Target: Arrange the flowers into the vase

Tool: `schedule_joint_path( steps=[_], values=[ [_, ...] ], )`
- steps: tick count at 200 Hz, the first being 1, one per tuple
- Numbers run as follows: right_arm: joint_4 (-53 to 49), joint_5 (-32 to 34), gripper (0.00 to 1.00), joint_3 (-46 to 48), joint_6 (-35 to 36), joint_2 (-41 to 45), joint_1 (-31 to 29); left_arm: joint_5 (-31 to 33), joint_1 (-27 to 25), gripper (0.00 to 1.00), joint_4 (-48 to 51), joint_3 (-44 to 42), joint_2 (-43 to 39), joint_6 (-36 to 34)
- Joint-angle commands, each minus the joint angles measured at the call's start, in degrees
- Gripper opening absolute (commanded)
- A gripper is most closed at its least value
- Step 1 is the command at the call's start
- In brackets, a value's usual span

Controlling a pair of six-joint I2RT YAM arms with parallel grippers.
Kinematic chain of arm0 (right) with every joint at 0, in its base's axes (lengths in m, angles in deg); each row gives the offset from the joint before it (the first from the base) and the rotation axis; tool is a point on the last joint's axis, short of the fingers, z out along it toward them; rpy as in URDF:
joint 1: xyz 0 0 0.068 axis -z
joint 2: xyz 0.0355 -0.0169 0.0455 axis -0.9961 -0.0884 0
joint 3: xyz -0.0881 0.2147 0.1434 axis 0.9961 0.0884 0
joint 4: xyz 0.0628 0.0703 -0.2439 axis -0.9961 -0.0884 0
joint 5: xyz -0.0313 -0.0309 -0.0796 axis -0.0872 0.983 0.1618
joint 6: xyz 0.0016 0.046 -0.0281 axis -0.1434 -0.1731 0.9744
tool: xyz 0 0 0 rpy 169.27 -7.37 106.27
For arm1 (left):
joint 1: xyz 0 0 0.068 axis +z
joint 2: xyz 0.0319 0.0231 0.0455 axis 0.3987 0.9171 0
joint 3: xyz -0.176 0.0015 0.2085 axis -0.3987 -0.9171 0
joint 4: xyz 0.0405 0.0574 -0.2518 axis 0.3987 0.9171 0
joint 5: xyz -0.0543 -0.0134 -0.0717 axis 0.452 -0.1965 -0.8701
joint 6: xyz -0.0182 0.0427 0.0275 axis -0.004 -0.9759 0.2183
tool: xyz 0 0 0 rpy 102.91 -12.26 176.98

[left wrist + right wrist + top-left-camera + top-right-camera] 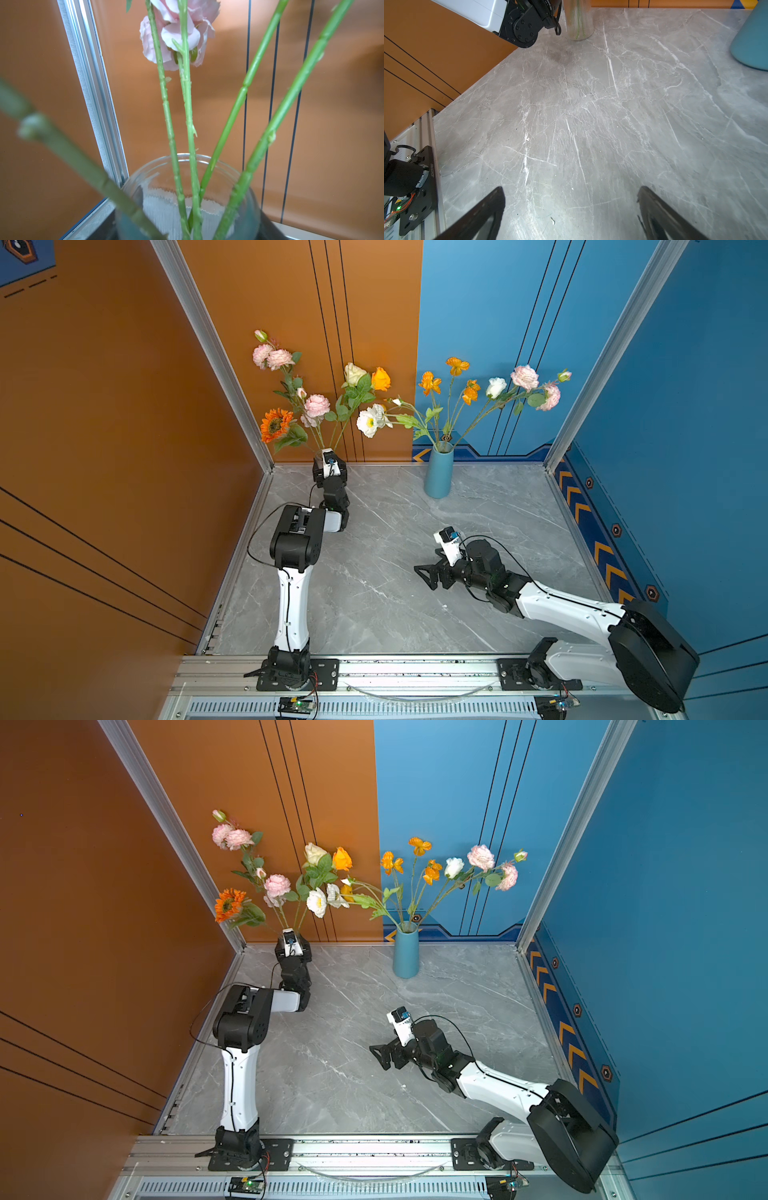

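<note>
Grey marble tabletop (374, 597): right claw (571, 189) wide open, empty, above it; left claw (328, 466) at glass vase (153, 187), grip unclear.

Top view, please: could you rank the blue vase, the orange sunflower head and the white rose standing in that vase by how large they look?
Largest: blue vase.
Next: orange sunflower head.
Smallest: white rose, clearly smaller than the sunflower head.

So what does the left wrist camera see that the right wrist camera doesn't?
Only the left wrist view shows a pink flower and the open mouth of the glass jar, close up. Only the right wrist view shows the grey table, the blue vase and the right pincer, wide open and empty. Both show that jar, the green stems in it, and the orange wall.
</note>
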Motion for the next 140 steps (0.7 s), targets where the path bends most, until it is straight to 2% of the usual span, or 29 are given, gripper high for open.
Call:
schedule_joint_path(
  steps=[1, 20, 42, 48, 50, 61, 109, 140],
  values=[
    [-0.4, 0.0, 1.0, -1.1, -0.5, 0.9, 0.3, 1.3, -0.3, 0.4, -8.0, 0.7, -0.5, 1.2],
    [-0.9, 0.0, 1.0, -1.2, -0.6, 0.9, 0.2, 1.9, -0.3, 0.62, -8.0, 0.0, -0.5, 1.7],
    [-1.7, -0.1, 1.0, -1.6, -0.6, 1.2, 0.3, 1.9, -0.2, 0.83, -8.0, -0.7, -0.6, 2.5],
    [-1.9, -0.2, 1.0, -1.7, -0.6, 1.4, 0.3, 1.9, -0.2, 0.85, -8.0, -0.9, -0.6, 2.5],
    [-1.9, -0.1, 1.0, -1.7, -0.6, 1.5, 0.2, 1.9, -0.2, 0.89, -8.0, -1.0, -0.6, 2.4],
    [-2.2, 0.0, 1.0, -1.6, -0.6, 1.9, 0.3, 1.9, -0.3, 1.0, -8.0, -1.3, -0.8, 2.6],
    [-3.2, 0.6, 1.0, -1.2, -1.2, 4.3, 0.3, 2.6, -0.5, 0.98, -8.0, -4.4, -2.5, 3.8],
    [-3.3, 0.8, 1.0, -0.2, -1.6, 6.3, 0.3, 5.1, -1.4, 0.98, -8.0, -9.9, -5.5, 5.6]
  ],
)
